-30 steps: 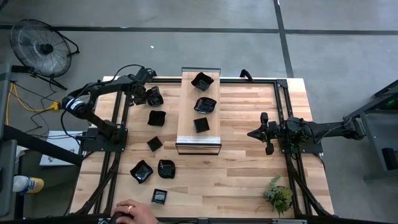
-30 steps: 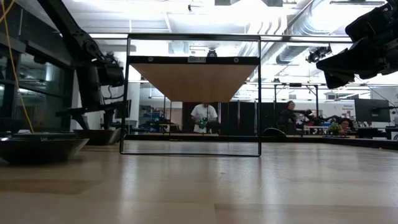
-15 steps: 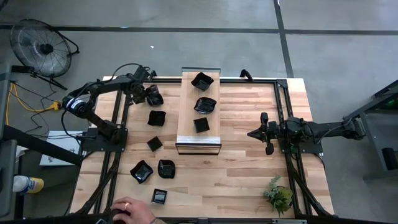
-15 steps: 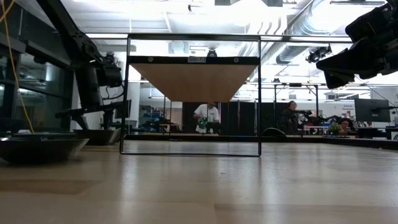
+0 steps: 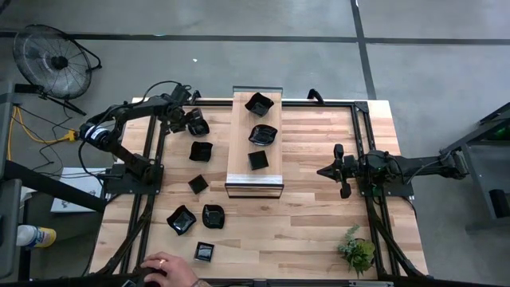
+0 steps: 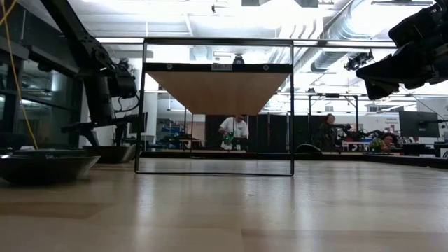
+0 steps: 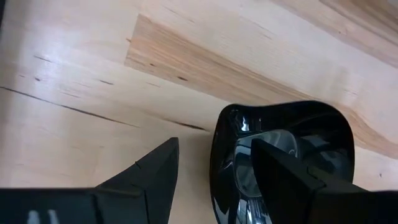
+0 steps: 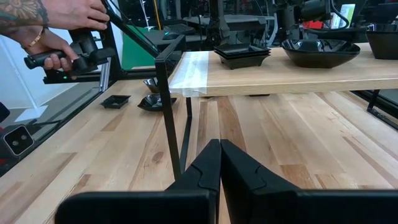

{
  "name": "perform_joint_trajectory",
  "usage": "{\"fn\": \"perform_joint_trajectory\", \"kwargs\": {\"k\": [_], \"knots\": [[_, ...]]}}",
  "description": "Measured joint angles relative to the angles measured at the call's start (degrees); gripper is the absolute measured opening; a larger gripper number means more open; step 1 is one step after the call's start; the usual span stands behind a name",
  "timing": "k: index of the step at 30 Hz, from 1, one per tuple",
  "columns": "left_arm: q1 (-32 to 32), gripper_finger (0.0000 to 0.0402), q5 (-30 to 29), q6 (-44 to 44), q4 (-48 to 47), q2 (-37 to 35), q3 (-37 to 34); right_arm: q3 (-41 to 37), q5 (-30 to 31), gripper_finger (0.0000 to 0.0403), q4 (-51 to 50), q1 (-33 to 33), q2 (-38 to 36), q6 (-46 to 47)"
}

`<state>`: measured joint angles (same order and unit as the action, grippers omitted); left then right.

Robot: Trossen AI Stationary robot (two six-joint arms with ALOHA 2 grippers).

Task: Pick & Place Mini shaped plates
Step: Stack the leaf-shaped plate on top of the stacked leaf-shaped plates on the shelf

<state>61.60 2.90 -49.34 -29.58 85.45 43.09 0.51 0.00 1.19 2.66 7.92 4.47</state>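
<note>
High view shows us the wooden counter (image 5: 311, 231) with a raised shelf (image 5: 241, 163) at its middle carrying three mini shaped plates (image 5: 263, 134). More black plates lie on the counter left of the shelf (image 5: 201, 151). Our left end effector (image 5: 185, 121) sits at the far left corner, its spread fingers (image 7: 155, 174) straddling the rim of one plate (image 7: 283, 155), not clamped. Our right end effector (image 5: 323, 171) waits right of the shelf, fingers pressed together, empty. A person's hand (image 5: 163, 269) rests at the near edge, and a small green plant (image 5: 357, 249) stands near the right corner.
</note>
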Motion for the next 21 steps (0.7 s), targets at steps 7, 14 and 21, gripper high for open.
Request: {"fn": "perform_joint_trajectory", "kwargs": {"k": [7,14,21], "knots": [[-0.1,0.0172,0.9,0.0,0.0,0.0,0.0,0.0,0.0,0.0009,0.0,0.0,0.0,0.0],[-0.1,0.009,1.2,0.0,0.0,0.0,0.0,0.0,0.0,0.0003,0.0,0.0,0.0,0.0],[-0.1,0.0044,1.2,0.0,-0.1,0.0,0.0,0.0,0.0,0.0007,0.0,0.0,0.0,0.0]]}}
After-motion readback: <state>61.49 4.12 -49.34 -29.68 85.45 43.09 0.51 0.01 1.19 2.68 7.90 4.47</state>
